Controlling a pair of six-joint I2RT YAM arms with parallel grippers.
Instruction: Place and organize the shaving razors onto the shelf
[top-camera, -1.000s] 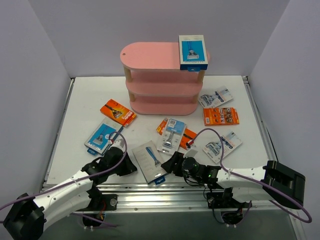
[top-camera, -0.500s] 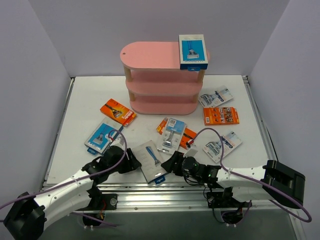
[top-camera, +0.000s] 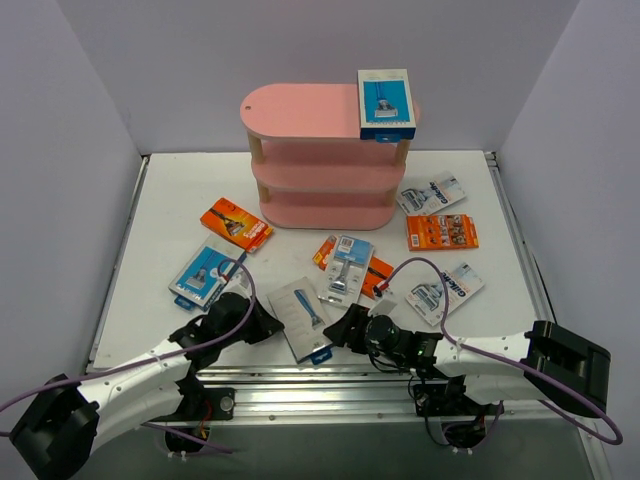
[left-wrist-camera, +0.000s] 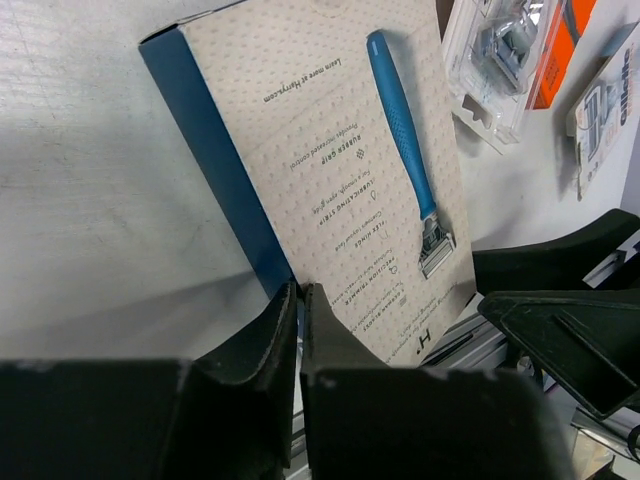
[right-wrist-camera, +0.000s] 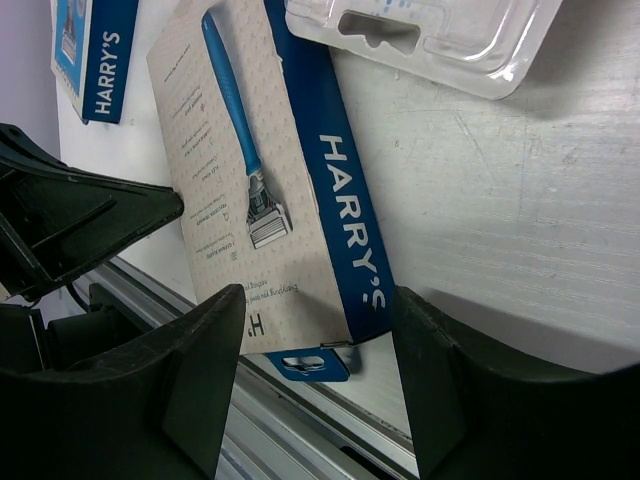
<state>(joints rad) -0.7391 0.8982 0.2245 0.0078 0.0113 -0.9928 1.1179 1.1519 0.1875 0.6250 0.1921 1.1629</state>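
A blue-and-white razor box (top-camera: 300, 318) lies on the table near the front edge, between my two grippers. My left gripper (top-camera: 268, 326) is shut, its tips (left-wrist-camera: 300, 292) against the box's (left-wrist-camera: 340, 180) blue left edge. On the other side my right gripper (top-camera: 342, 328) is open, its fingers (right-wrist-camera: 205, 370) standing either side of the box's (right-wrist-camera: 270, 180) end with the hang tab, apart from it. The pink shelf (top-camera: 310, 112) stands at the back, with one blue-and-white box (top-camera: 386, 103) on the right end of its top board.
Loose packs lie around: an orange card (top-camera: 236, 223), a blue box (top-camera: 207, 272), a clear blister pack (top-camera: 345, 268) over an orange card (top-camera: 375, 275), two Gillette packs (top-camera: 432, 194) (top-camera: 445, 290), another orange card (top-camera: 441, 232). The metal rail (top-camera: 330, 382) runs along the front edge.
The left gripper shut at the box's left edge. The box has turned and slid slightly away from the front edge. The right arm has stayed put.
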